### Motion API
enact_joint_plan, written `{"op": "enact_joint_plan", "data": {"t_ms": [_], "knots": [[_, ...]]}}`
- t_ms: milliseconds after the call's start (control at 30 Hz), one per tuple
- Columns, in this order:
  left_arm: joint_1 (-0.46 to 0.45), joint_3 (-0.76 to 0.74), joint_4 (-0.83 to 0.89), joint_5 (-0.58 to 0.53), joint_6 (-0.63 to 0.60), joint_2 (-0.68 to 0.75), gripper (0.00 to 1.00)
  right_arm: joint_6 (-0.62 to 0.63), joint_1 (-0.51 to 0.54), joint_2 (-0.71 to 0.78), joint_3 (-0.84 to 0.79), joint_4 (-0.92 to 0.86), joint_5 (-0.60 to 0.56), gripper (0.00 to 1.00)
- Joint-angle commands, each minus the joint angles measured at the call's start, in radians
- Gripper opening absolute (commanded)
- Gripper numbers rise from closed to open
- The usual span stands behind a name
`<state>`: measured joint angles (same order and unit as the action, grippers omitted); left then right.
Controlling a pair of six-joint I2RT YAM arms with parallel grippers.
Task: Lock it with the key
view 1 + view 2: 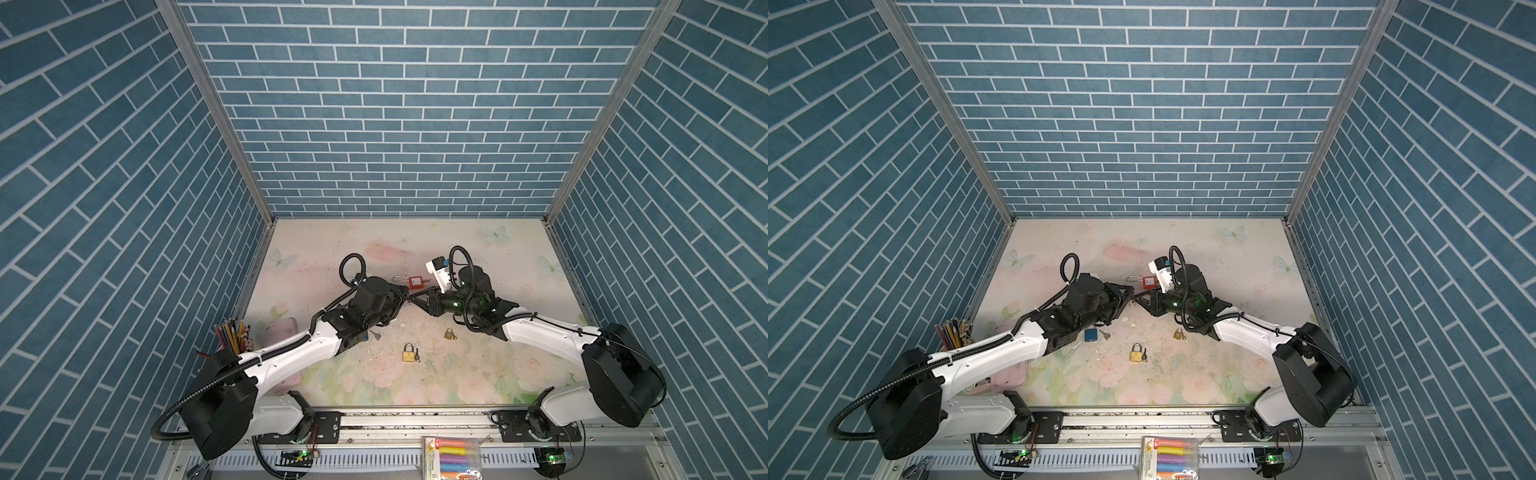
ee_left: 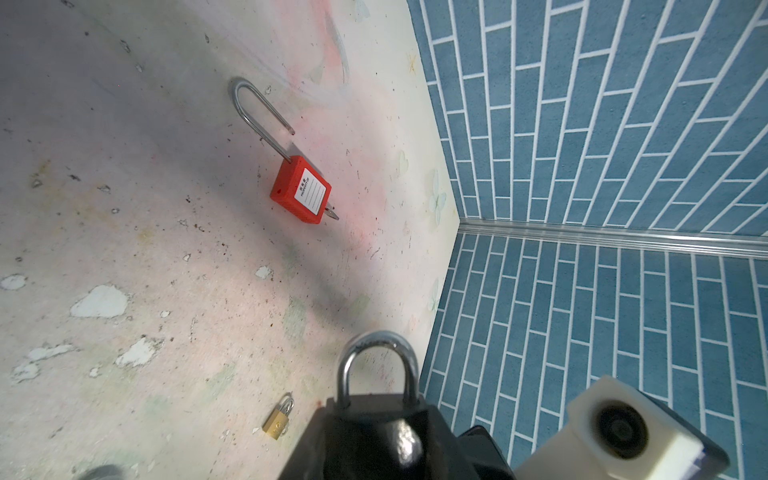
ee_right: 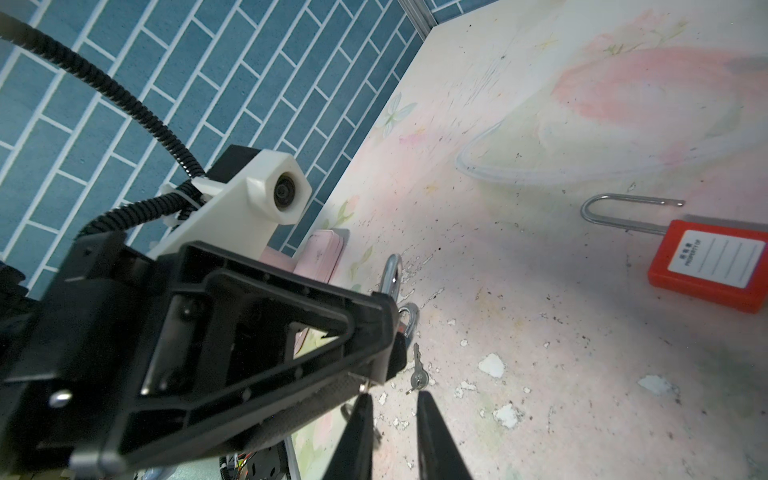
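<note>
Nearest the lens: a highlighter pack (image 1: 454,457), past the front edge of the counter (image 1: 498,374). Far left: pencil cup (image 1: 232,338) w/ a pink case (image 1: 282,328) beside it. A blue padlock (image 1: 1091,335) lies by the left arm, loose keys (image 1: 1105,334) just beside it.

Nr ctr, the left pincer (image 1: 404,294) is pinched on a steel padlock (image 2: 376,338), shackle sticking out past the fingertips. The right pincer (image 1: 413,297) meets it tip to tip. Its fingers (image 3: 436,432) stand slightly spread, bare counter showing b/w them & nothing seen in the gap. A small key (image 3: 417,370) shows just past those tips; can't tell if it lies or hangs.

Fwd of ctr: brass padlock (image 1: 408,352) w/ a dark-headed key (image 1: 417,354) at its side. Just behind the pincers lies a red padlock (image 1: 414,283), flat, long shackle open. Further right: a smaller brass padlock (image 1: 449,333), a small key at its side.
</note>
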<state>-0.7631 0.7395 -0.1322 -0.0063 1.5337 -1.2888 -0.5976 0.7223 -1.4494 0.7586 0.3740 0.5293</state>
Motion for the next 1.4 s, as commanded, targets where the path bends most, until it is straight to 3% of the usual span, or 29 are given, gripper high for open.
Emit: {"op": "enact_joint_plan", "data": {"t_ms": [0, 200, 567, 800, 1133, 1367], "knots": [[0.009, -0.014, -0.019, -0.013, 0.001, 0.018, 0.0, 0.01, 0.01, 0.026, 0.024, 0.013, -0.036, 0.23], [0.009, -0.012, -0.013, -0.019, -0.003, 0.023, 0.0, 0.021, 0.011, 0.085, 0.011, -0.019, -0.112, 0.24], [0.01, -0.006, -0.012, -0.024, -0.008, 0.024, 0.0, 0.025, 0.039, 0.025, 0.04, -0.015, -0.02, 0.23], [0.011, -0.008, -0.005, -0.026, -0.008, 0.028, 0.0, 0.028, 0.052, -0.001, 0.051, -0.014, -0.021, 0.21], [0.011, -0.007, -0.007, -0.02, -0.009, 0.026, 0.0, 0.036, 0.052, 0.009, 0.053, -0.015, -0.047, 0.16], [0.011, -0.002, -0.009, -0.018, -0.011, 0.023, 0.0, 0.041, 0.052, -0.003, 0.059, -0.021, -0.045, 0.05]]}}
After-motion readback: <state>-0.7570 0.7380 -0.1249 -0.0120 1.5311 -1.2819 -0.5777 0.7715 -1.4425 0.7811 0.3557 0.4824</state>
